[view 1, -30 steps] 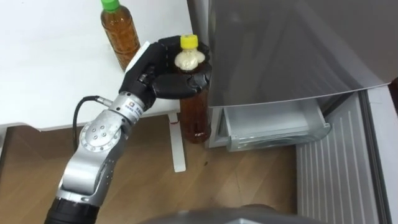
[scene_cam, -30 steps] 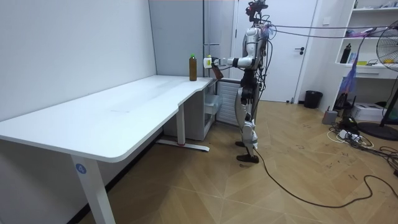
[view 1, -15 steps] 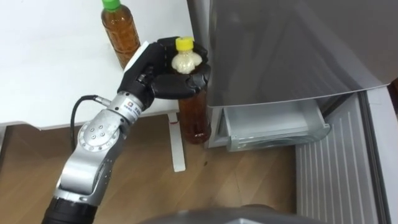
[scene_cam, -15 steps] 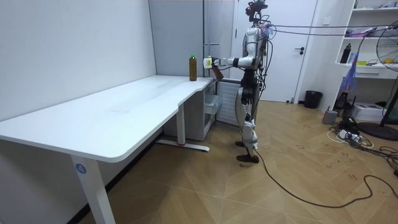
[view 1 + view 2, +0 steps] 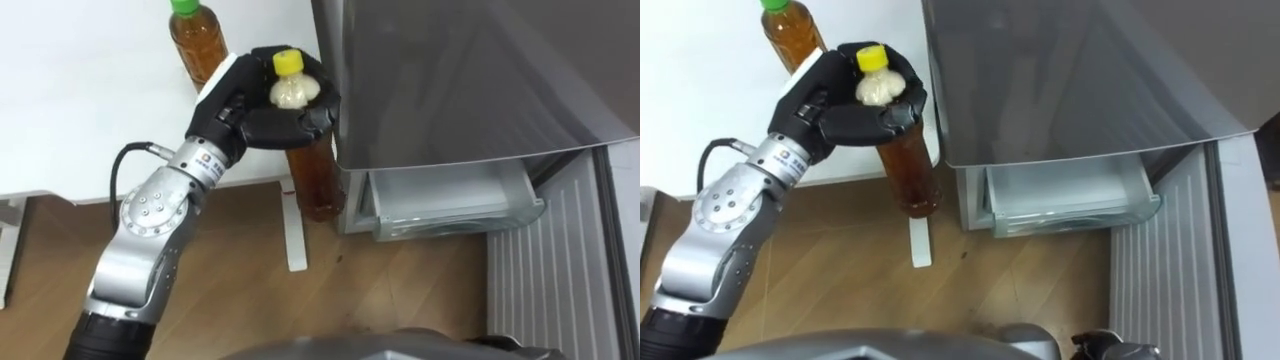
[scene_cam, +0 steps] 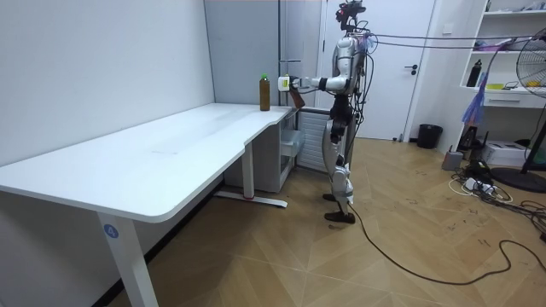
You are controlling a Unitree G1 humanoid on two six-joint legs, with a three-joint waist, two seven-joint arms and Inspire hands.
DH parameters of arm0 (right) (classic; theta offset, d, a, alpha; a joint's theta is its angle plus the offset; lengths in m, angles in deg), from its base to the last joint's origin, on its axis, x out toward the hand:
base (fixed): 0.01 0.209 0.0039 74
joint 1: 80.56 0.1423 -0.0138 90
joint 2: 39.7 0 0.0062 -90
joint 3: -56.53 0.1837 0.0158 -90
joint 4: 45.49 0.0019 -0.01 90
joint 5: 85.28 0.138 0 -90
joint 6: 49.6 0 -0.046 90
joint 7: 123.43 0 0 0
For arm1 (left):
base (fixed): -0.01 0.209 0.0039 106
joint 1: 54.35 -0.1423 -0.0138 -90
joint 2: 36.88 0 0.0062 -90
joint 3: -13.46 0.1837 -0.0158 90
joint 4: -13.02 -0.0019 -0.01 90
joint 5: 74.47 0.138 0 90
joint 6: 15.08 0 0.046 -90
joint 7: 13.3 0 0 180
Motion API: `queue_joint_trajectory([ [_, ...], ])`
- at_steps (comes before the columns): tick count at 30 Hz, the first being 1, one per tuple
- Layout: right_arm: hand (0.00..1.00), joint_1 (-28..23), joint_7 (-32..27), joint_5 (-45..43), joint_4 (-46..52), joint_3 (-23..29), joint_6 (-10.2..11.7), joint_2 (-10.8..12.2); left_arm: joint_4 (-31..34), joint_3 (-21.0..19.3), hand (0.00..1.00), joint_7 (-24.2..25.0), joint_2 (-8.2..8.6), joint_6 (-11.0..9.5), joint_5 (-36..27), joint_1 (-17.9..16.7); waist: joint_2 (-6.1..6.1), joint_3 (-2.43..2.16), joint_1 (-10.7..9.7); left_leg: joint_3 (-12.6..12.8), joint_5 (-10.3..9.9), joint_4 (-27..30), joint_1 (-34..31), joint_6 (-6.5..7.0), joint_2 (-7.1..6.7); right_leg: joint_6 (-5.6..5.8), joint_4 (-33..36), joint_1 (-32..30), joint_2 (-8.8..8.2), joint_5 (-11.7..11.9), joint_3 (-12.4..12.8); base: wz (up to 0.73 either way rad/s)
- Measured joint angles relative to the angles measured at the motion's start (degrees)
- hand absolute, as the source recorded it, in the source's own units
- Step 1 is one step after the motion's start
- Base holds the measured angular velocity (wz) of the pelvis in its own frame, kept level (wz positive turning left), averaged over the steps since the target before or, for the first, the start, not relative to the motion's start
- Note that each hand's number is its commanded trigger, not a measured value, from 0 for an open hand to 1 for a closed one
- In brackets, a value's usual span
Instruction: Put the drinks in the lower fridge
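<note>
At the upper left of the left eye view a green-capped bottle (image 5: 195, 45) of brown drink stands upright on the white table (image 5: 80, 100), near its edge and waiting its turn. Just right of it the left hand (image 5: 262, 120) has its fingers (image 5: 318, 108) curled round the shoulder of the yellow-capped bottle (image 5: 312, 175), the cap poking up above the dark palm. This bottle hangs tilted off the table, over the wooden floor (image 5: 300, 300) and just beside the left wall of the grey fridge (image 5: 470, 80); whether it touches that wall cannot be told. The step in hand looks to be the carry from table to fridge, and the grip is high, so the long body below can swing. It would be best to move slowly and keep the bottle steady. The target sits further right and lower: the clear drawer (image 5: 450, 200) pulled out under the fridge's upper part, in the centre-right of the frame. To reach it the bottle must first come out toward the bottom of the frame, clear of the fridge's corner, then travel right and down over the drawer's front lip. Bending or stepping sideways will probably be needed, since the room view shows the robot standing upright with its arm stretched out at chest height. The fingers should release only once the bottle's base rests inside.
</note>
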Motion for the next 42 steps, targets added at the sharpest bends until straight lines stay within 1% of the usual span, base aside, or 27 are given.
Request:
queue_joint_trajectory([
  [4,0.00,0.00,-1.50,0.29,1.45,-0.49,2.01,-0.68,-0.02,0.05,1.00,0.91,0.18,-0.41,-0.16,-0.02,0.02,0.02,1.20,0.00,0.00,0.00,-0.10,0.00,0.12,-0.09,-0.03,-0.08,0.09,0.06,-0.08,0.00],
  [10,0.00,-0.52,-2.14,0.45,6.29,-1.06,2.20,-1.30,-0.02,-0.01,1.00,0.60,0.42,-1.02,-0.19,-0.02,0.21,-0.05,2.48,0.04,0.00,-0.03,-0.25,0.00,0.15,-0.13,-0.03,-0.15,0.11,0.09,-0.14,0.00],
  [15,0.00,-0.57,-2.45,0.12,10.50,-2.33,2.66,-1.64,-0.01,0.02,1.00,0.86,0.47,-1.09,-0.15,-0.03,0.33,-0.13,2.59,-0.02,0.01,0.04,-0.40,-0.01,0.24,-0.27,-0.06,-0.17,0.08,0.21,-0.68,0.02],
  [19,0.00,-0.67,-1.84,0.11,13.01,-2.41,2.74,-1.62,-0.02,0.05,1.00,1.03,0.49,-1.10,-0.15,-0.03,0.61,-0.33,2.59,-0.02,0.02,0.30,-0.40,-0.03,0.28,-0.35,-0.04,-0.17,0.07,0.30,-0.88,0.00],
  [21,0.00,-0.68,-1.19,0.65,15.39,-1.98,3.24,-1.33,-0.02,0.02,1.00,1.32,0.53,-1.13,-0.15,-0.04,0.66,-0.38,2.58,0.04,0.04,0.31,-0.31,-0.07,0.35,-0.45,0.02,-0.28,0.09,0.38,-0.90,-0.05],
  [23,0.00,-0.66,-0.42,2.12,18.58,-2.02,4.60,-0.11,-0.03,0.02,1.00,1.94,0.66,-1.13,-0.14,-0.04,0.63,-0.40,2.51,0.04,0.13,0.30,-0.28,-0.23,0.47,-0.58,-0.01,-0.19,0.15,0.48,-1.12,0.02],
  [25,0.00,-0.50,1.43,5.55,20.57,-2.33,6.77,2.07,-0.10,0.21,1.00,2.65,1.27,-1.13,-0.17,-0.33,0.68,-0.44,2.32,-0.03,0.17,0.28,0.34,-0.29,0.51,-0.59,-0.16,0.53,0.17,0.49,-1.30,0.07],
  [26,0.00,-0.51,2.29,7.34,21.30,-2.49,7.08,2.89,-0.27,0.19,1.00,2.66,1.51,-1.18,-0.17,-0.52,0.74,-0.48,2.52,-0.05,0.17,0.22,0.76,-0.29,0.51,-0.59,-0.17,0.89,0.18,0.49,-1.28,0.00],
  [30,0.00,-0.76,4.47,9.03,25.90,-4.53,7.18,3.49,-1.87,0.16,1.00,2.28,1.52,-1.99,-0.15,-0.63,0.45,-0.30,2.52,-0.25,0.17,0.17,1.13,-0.29,0.45,-0.58,-0.18,1.45,0.08,0.49,-1.48,0.02],
  [34,0.00,-1.06,6.91,9.11,32.67,-5.56,7.24,3.47,-2.55,0.16,1.00,2.22,0.87,-2.01,0.01,-1.50,-0.64,-0.17,2.40,-0.43,0.17,0.34,1.12,-0.29,0.38,-0.55,-0.16,1.60,0.07,0.51,-1.52,0.01],
  [35,0.00,-1.15,7.46,9.14,34.11,-5.73,7.25,3.49,-2.57,0.16,1.00,2.12,0.80,-2.01,0.38,-1.67,-0.92,-0.22,2.43,-0.47,0.17,0.39,1.12,-0.29,0.37,-0.54,-0.17,1.62,0.07,0.52,-1.56,0.00],
  [39,0.00,-1.86,9.52,9.03,39.84,-6.12,6.91,3.49,-2.57,0.06,1.00,1.88,0.87,-2.01,0.55,-1.92,-1.12,-0.28,2.53,-0.54,0.17,0.42,0.78,-0.28,0.32,-0.50,-0.17,1.45,0.02,0.54,-1.61,0.01],
  [42,0.00,-2.34,12.52,7.99,44.55,-6.97,6.91,3.51,-2.56,0.08,1.00,2.07,1.22,-2.01,0.62,-2.18,-1.09,-0.26,2.52,-0.54,0.17,0.41,0.81,-0.28,0.32,-0.49,-0.18,1.51,0.06,0.54,-1.54,0.00],
])
